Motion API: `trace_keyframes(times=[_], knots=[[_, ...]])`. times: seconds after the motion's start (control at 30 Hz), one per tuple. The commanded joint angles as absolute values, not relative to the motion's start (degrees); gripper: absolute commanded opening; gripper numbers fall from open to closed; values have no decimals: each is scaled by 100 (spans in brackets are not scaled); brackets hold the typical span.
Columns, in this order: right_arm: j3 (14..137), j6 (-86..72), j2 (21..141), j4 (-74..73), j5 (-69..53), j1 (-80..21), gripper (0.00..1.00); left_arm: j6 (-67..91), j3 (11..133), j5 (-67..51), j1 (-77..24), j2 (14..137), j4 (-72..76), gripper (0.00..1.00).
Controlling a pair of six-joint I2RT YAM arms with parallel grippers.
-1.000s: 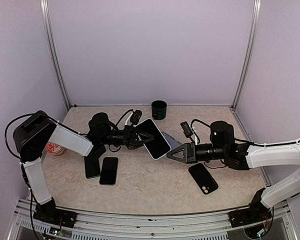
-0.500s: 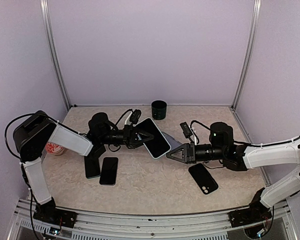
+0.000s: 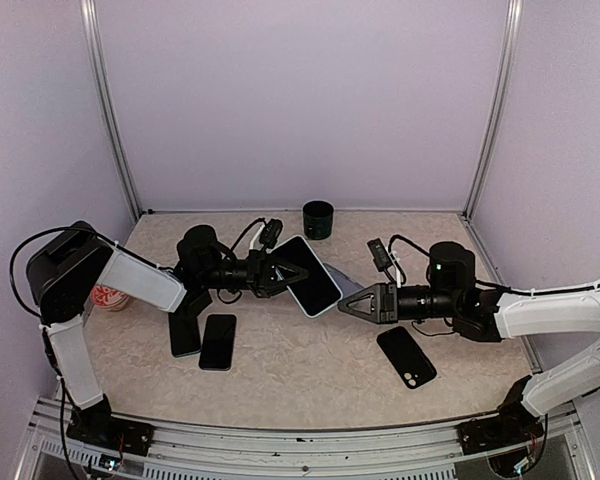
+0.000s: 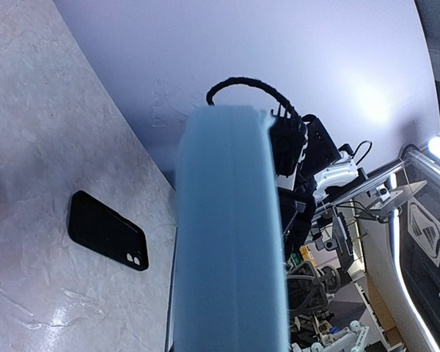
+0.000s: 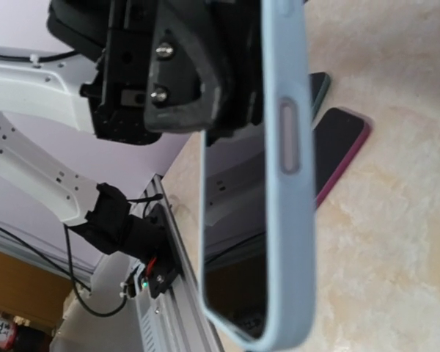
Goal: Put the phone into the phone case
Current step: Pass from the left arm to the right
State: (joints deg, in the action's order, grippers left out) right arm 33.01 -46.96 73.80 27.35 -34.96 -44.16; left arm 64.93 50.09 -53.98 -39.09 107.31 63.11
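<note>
One phone (image 3: 307, 276) edge-up in left gripper (image 3: 280, 272), right gripper (image 3: 342, 308) near.

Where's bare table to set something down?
Free: front-centre table strip between the two dark phones and the black case; back right, beyond the black cup. Crowded: the middle, where the left gripper holds the phone facing the right gripper.

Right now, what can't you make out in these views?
Left claw: left wrist view, fingers hidden behind the blurred edge of the held phone.
Right claw: its fingers are outside the right wrist view; top view too small to tell open or shut.
Lavender case: top view, mostly under the phone; left wrist view, cut by the left edge.
Red-and-white cup: top view, partly behind the left arm.
</note>
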Motion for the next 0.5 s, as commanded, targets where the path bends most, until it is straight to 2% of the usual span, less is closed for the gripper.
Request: trace_keyframes(times=[0.0,0.17,0.33,0.47], knots=[[3353,-4537,7220,2365,-3155,-4307,14,6440,5025,-5436,-3955,10655,6622,0],[3506,-4257,6935,1761,-2597,-4290,16,6434,5028,-5434,-3964,10657,6610,0],[3820,-3963,6835,1224,-2458,-4280,34,6446,5059,-5470,-3985,10695,6588,0],[4177,-3866,7058,1049,-2756,-4274,42,6436,5080,-5499,-4024,10742,6585,0]])
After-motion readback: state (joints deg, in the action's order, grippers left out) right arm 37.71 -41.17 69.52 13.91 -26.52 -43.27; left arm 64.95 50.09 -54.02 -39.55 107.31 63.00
